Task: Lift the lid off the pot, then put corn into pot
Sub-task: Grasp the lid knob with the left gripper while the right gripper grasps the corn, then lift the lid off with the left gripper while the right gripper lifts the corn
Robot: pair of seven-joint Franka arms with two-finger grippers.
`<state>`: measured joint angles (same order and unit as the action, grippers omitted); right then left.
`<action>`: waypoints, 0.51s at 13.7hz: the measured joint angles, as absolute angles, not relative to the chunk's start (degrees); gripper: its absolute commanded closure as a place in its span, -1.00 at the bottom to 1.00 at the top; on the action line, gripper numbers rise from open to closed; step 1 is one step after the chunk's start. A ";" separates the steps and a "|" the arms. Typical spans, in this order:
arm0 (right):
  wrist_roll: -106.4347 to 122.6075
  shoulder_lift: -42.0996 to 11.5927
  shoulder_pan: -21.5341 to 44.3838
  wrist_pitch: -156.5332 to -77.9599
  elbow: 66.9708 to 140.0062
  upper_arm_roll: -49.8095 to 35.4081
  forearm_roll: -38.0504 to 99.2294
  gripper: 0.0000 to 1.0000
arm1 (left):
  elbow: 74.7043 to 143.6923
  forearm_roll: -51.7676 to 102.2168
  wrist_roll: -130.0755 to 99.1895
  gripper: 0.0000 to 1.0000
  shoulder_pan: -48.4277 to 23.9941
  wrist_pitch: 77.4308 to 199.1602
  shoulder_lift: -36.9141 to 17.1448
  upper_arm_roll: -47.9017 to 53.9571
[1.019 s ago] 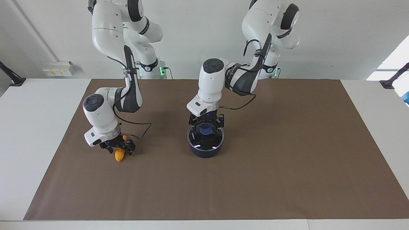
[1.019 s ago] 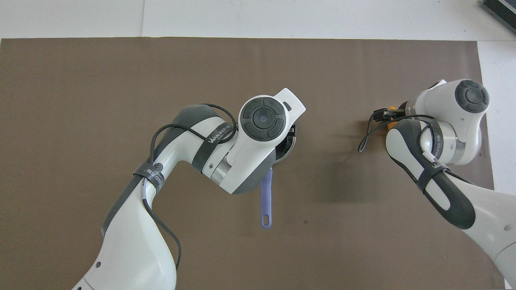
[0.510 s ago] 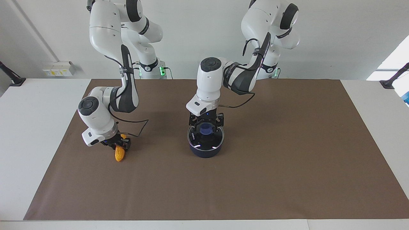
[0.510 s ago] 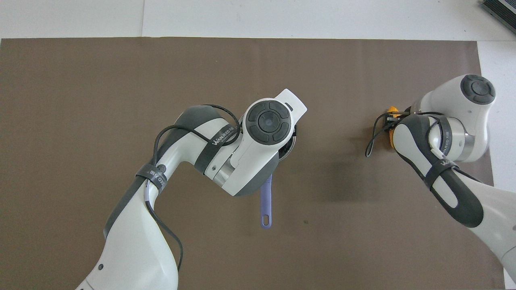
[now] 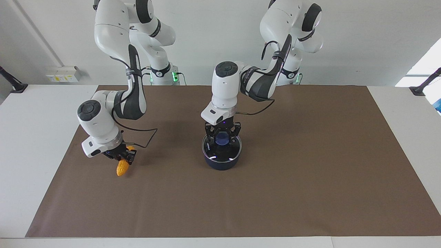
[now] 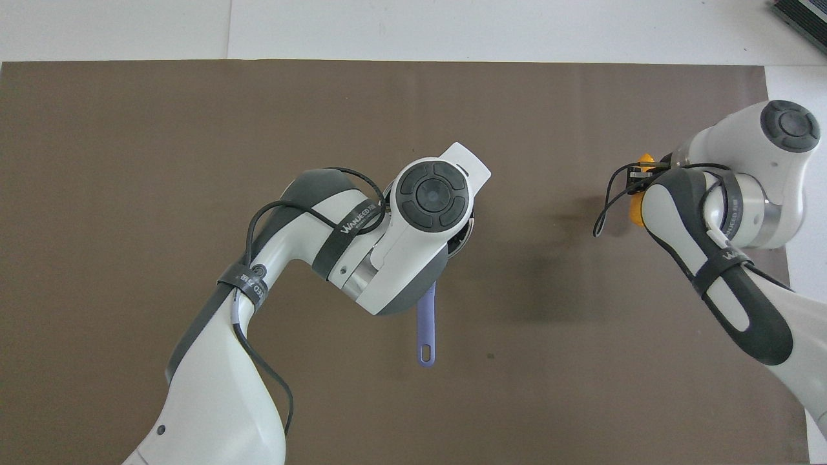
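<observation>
The dark blue pot [image 5: 221,163] stands in the middle of the brown mat, and the glass lid [image 5: 230,154] lies on it. My left gripper [image 5: 223,136] is down on the lid, shut on its blue knob [image 5: 223,139]. From overhead my left hand covers the pot, so only the pot's handle [image 6: 426,323] shows, pointing toward the robots. Toward the right arm's end of the mat, my right gripper [image 5: 121,157] is shut on the orange-yellow corn [image 5: 122,167]. The corn [image 6: 637,210] hangs slanted, its lower tip close to the mat.
The brown mat [image 5: 310,172] covers most of the white table [image 5: 31,144], with bare mat all round the pot. A dark object [image 6: 801,19] lies at the table's corner farthest from the robots, at the right arm's end.
Both grippers have closed, the left on the lid's knob and the right on the corn. The right gripper has carried the corn a little toward its own end of the table.
</observation>
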<state>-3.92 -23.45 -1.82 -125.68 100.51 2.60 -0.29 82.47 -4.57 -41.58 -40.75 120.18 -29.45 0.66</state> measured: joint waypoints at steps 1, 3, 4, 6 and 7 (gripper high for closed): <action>-4.12 -21.99 -1.98 -123.48 100.01 2.65 -0.27 1.00 | 82.43 -4.73 -41.61 1.00 -40.75 120.01 -29.45 0.65; -5.97 -18.08 -2.19 -119.49 99.59 2.72 -0.25 1.00 | 82.24 -5.31 -41.70 1.00 -40.77 119.49 -29.17 0.65; -7.00 -16.09 -2.19 -117.66 99.53 2.72 -0.25 1.00 | 82.08 -5.34 -41.71 1.00 -40.78 119.29 -28.74 0.65; -7.89 -12.14 -2.18 -114.21 99.47 2.71 -0.25 1.00 | 81.86 -5.38 -41.71 1.00 -40.88 118.22 -27.02 0.67; -8.09 -10.45 -2.18 -112.93 99.44 2.71 -0.25 1.00 | 81.85 -5.45 -41.71 1.00 -41.00 117.41 -26.12 0.69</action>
